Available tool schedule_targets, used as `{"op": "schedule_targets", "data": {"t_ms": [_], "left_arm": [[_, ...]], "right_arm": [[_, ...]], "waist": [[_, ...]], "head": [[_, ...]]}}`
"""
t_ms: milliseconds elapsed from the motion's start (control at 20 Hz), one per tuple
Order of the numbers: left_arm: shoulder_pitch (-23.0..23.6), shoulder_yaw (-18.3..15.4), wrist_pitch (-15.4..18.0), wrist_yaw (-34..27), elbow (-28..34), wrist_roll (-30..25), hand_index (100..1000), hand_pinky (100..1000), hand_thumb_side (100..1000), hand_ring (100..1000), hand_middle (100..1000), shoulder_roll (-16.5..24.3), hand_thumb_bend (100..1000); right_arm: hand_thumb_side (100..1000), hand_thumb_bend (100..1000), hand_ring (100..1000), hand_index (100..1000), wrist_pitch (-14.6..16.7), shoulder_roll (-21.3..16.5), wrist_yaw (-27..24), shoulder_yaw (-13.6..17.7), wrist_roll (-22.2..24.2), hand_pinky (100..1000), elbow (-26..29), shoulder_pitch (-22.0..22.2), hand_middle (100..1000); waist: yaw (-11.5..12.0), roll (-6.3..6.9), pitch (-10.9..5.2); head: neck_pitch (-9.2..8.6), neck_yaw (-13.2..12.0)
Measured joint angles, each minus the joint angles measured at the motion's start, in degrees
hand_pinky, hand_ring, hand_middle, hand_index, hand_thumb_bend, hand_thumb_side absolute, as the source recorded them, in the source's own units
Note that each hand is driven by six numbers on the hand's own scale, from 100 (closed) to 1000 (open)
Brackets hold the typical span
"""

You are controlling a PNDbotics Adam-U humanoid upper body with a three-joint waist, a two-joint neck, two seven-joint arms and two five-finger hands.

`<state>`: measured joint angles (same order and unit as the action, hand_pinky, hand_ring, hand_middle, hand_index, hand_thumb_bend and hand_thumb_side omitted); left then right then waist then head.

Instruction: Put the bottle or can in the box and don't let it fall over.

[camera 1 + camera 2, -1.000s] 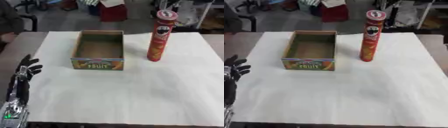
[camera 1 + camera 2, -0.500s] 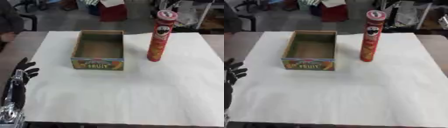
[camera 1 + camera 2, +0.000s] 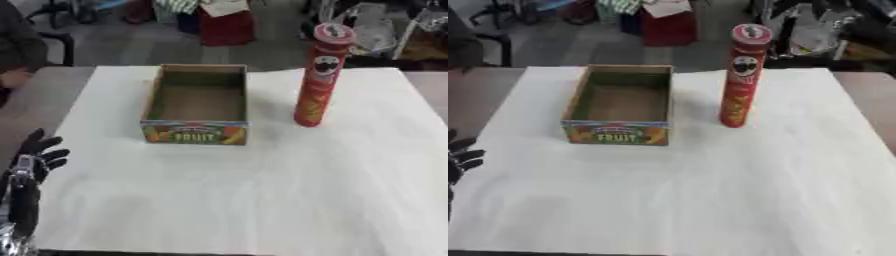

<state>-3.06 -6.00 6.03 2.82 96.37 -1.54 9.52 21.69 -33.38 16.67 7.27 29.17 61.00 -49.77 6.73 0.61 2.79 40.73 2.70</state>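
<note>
Upright can: the tall red cylindrical crisp can point(image 3: 317, 75) with a pale lid stands on its base on the white-covered bench point(image 3: 262, 200), just to the right of the box and apart from it, nothing touching it.
Box: the shallow open cardboard box point(image 3: 196, 105) with a colourful fruit-print front panel sits left of the can, its mouth facing up and its inside bare.
Left hand: the black left hand point(image 3: 37, 152) shows at the lower left edge, over the bench's left border, well apart from both box and can; its fingers are spread apart and straight, holding nothing.
Right hand: partly visible at the top right edge, its fingers open.
Progress: by my reading the task is not yet begun; the can is outside the box and no hand is near it.
Next step: probably a reach to the can, most easily from the right side where it stands.
Risk, tipping: the can is tall and narrow, so a push high on its body before the fingers close round it could topple it.
Risk, placing: catching its base on the box wall, or letting go while it is tilted, could leave it lying on its side.
</note>
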Motion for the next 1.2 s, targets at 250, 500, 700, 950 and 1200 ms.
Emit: {"op": "schedule_targets", "data": {"t_ms": [250, 500, 700, 950, 1200], "left_arm": [[-1.31, 0.61, 0.1, -0.22, 0.01, -0.64, 972, 788, 1000, 745, 775, -0.4, 238], [-2.78, 0.93, 0.14, -0.43, 0.05, -1.13, 973, 789, 1000, 745, 775, -0.54, 239], [-3.57, 1.13, 0.15, -0.69, 0.07, -1.22, 973, 789, 1000, 745, 775, -0.97, 239], [-3.61, 1.17, 0.1, -0.71, 0.07, -1.28, 973, 789, 1000, 745, 775, -0.97, 239], [-3.61, 1.17, 0.09, -0.71, 0.07, -1.28, 973, 789, 1000, 745, 776, -0.97, 239]], "right_arm": [[739, 204, 1000, 996, 0.13, 3.13, 4.14, -0.33, 2.92, 1000, -6.75, -6.64, 907], [750, 221, 1000, 1000, 0.04, 5.99, 8.37, -0.67, 2.62, 1000, -13.67, -13.28, 925], [758, 233, 1000, 1000, 1.04, 6.9, 11.71, -1.39, 0.94, 1000, -18.49, -15.41, 940], [751, 264, 1000, 1000, 2.72, 6.93, 16.05, -2.07, -0.57, 1000, -20.67, -16.07, 967], [743, 288, 1000, 1000, 3.64, 6.04, 20.41, -2.41, -1.13, 1000, -20.69, -16.22, 989]], "waist": [[2.18, 0.13, 1.23], [4.03, 0.08, 2.66], [4.76, -0.07, 2.95], [4.74, -0.46, 2.97], [4.55, -0.53, 2.96]], "head": [[-0.87, 2.47], [-1.76, 4.92], [-2.13, 5.87], [-2.16, 6.14], [-2.3, 6.29]]}}
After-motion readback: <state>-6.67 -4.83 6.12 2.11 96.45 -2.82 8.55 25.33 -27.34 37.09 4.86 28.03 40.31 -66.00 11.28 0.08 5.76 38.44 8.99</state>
